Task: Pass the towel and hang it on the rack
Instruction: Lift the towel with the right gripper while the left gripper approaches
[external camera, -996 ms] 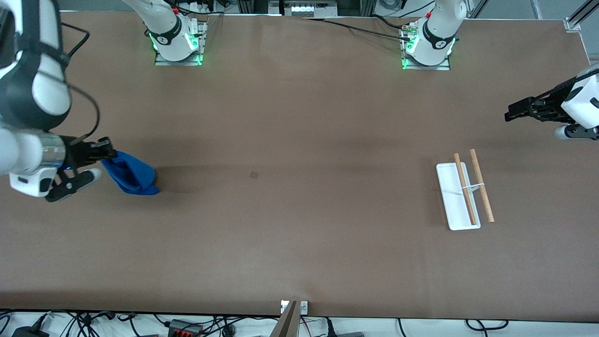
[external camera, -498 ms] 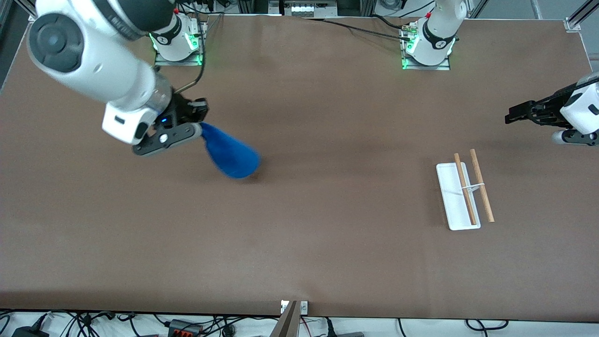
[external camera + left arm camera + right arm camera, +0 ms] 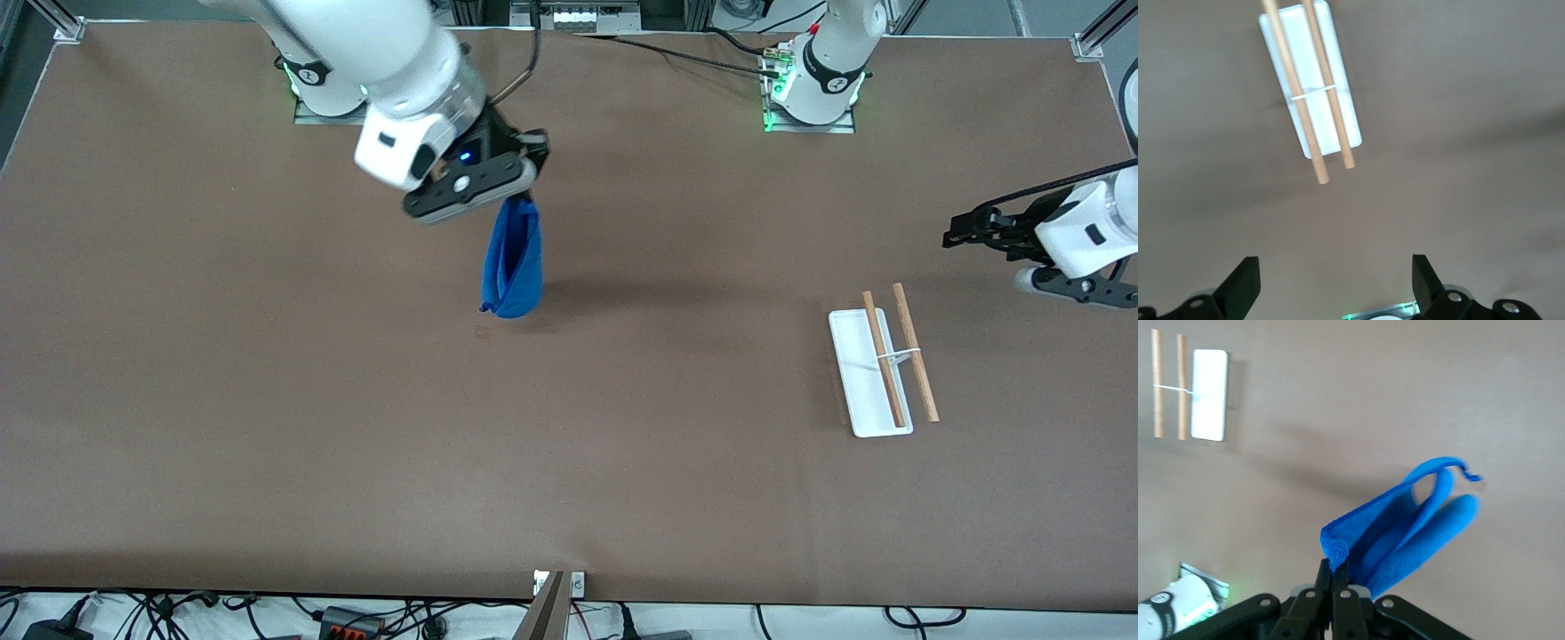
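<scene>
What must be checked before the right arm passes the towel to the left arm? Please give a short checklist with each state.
1. Right gripper shut on the towel: ok.
2. Towel hanging clear above the table: ok.
3. Left gripper open to receive: ok.
4. Left gripper close enough to the towel: not ok, it is at the left arm's end of the table.
5. Rack upright, both rods free: ok.

Right arm's black two-finger gripper (image 3: 524,191) is hanging up over the middle of the table, fingers (image 3: 1333,577) pinching tight. Left arm's black two-finger gripper (image 3: 953,233) is waiting at its own end, jaws gaping wide, wrist pointing nearly straight down.
</scene>
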